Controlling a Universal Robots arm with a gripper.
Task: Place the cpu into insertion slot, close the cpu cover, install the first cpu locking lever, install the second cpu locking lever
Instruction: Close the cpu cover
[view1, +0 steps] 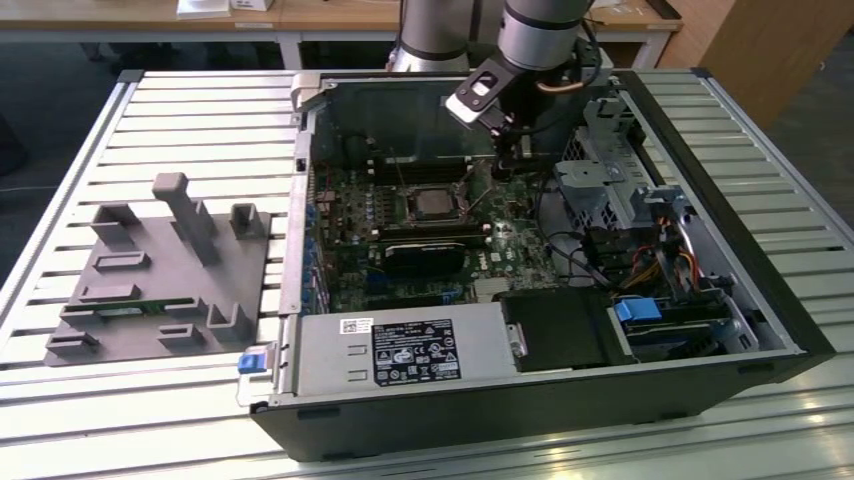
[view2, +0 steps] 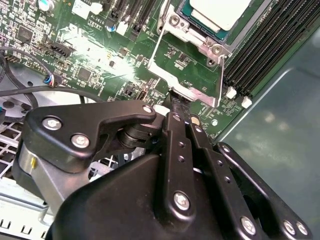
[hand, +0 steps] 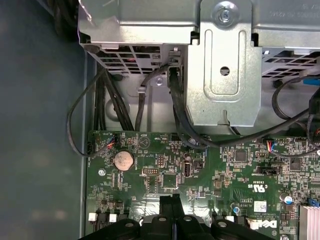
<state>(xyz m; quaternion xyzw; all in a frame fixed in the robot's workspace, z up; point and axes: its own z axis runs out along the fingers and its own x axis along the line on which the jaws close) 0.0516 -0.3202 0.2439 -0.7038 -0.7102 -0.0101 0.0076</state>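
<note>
The cpu (view2: 220, 12) lies flat in the insertion slot (view2: 173, 21), its silver top showing; in the exterior view the cpu (view1: 427, 203) sits mid-board inside the case. The cpu cover (view2: 197, 94) is swung open away from the slot, and green board shows through its cutout. My gripper (view2: 176, 103) is shut, its two black fingers pressed together, with the tips against the middle of the cover's free edge. Whether they pinch the plate I cannot tell. The gripper (view1: 503, 163) hangs just to the exterior view's right of the slot (view1: 427, 200). In the first wrist view the gripper (hand: 170, 199) hovers over the board.
Long black memory slots (view2: 270, 45) run beside the socket. A metal drive cage (hand: 225, 60) with black cables (hand: 175, 110) stands past the board's edge. The power supply (view1: 387, 355) fills the case front. A grey fixture (view1: 147, 270) sits on the slatted table.
</note>
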